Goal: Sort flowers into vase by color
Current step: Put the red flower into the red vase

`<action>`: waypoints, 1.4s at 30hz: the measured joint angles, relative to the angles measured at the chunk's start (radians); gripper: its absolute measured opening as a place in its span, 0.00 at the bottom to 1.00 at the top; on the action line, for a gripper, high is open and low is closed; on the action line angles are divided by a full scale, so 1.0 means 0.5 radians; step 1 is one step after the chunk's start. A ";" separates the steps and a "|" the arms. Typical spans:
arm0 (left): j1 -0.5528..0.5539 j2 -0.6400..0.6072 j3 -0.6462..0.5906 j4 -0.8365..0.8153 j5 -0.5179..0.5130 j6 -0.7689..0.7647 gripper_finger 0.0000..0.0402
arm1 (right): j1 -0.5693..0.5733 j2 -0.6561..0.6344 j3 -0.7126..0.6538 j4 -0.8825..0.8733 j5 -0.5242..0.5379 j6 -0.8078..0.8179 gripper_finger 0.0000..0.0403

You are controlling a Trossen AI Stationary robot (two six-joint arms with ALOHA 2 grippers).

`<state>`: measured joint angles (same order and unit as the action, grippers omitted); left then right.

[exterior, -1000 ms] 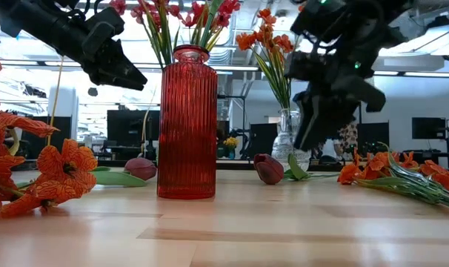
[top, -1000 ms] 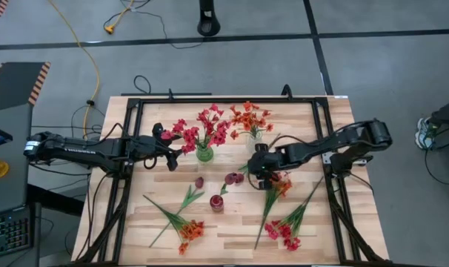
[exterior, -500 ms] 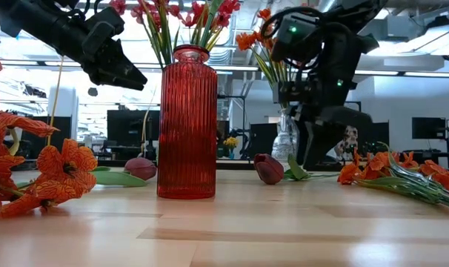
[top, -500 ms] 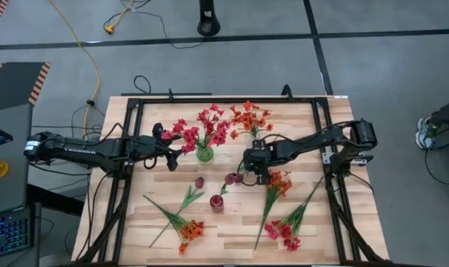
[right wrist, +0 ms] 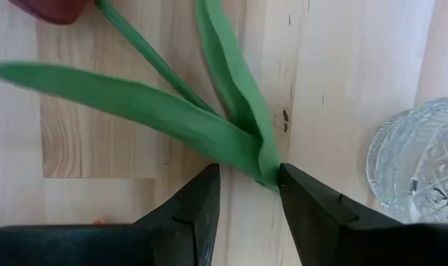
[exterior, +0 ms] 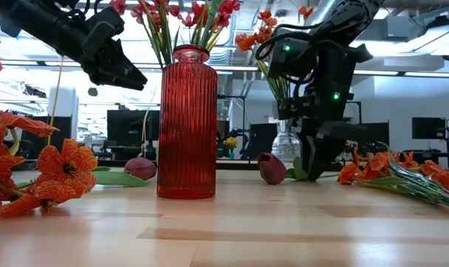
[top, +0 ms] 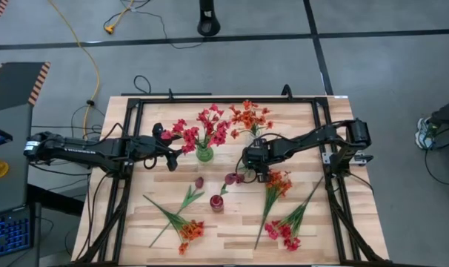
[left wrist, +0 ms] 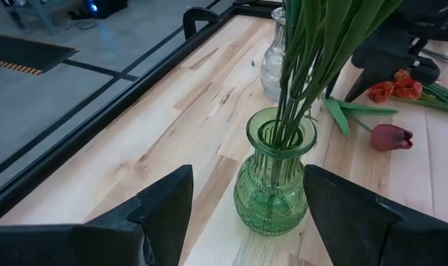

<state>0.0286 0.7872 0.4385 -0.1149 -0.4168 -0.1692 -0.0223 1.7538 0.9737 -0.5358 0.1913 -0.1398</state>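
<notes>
A: Right gripper (right wrist: pixel 248 193) has come down from above the table to the leafy green stalk (right wrist: pixel 209 129) of the dark maroon tulip bud (top: pixel 231 179), beside the clear glass vase (right wrist: pixel 416 170).

B: Fingers part-open, straddling the stalk, nothing clamped; pickup looks imminent. Left gripper (left wrist: pixel 242 214) waits part-open at the green glass vase (left wrist: pixel 274 185).

1. A robotics lab or test workshop, not a home.
2. Centre of the high view: a wooden table (top: pixel 232 222) in a black frame (top: pixel 128 133), with two dark arms mounted at its sides.
3. Around it: bare grey floor (top: pixel 373 67) marked with dark tape lines; a yellow cable (top: pixel 91 67) trails at upper left.
4. Left edge: hazard stripes (top: pixel 39 78).
5. Low view, background: monitors (exterior: pixel 124 126) and ceiling ducts (exterior: pixel 321 11).
</notes>
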 joint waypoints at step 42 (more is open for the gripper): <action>0.000 0.000 -0.002 0.000 -0.001 0.000 0.61 | 0.005 -0.015 -0.005 -0.067 -0.133 -0.052 0.05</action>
<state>0.0285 0.7872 0.4377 -0.1150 -0.4170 -0.1692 -0.0196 1.7462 0.9710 -0.5694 0.1246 -0.1656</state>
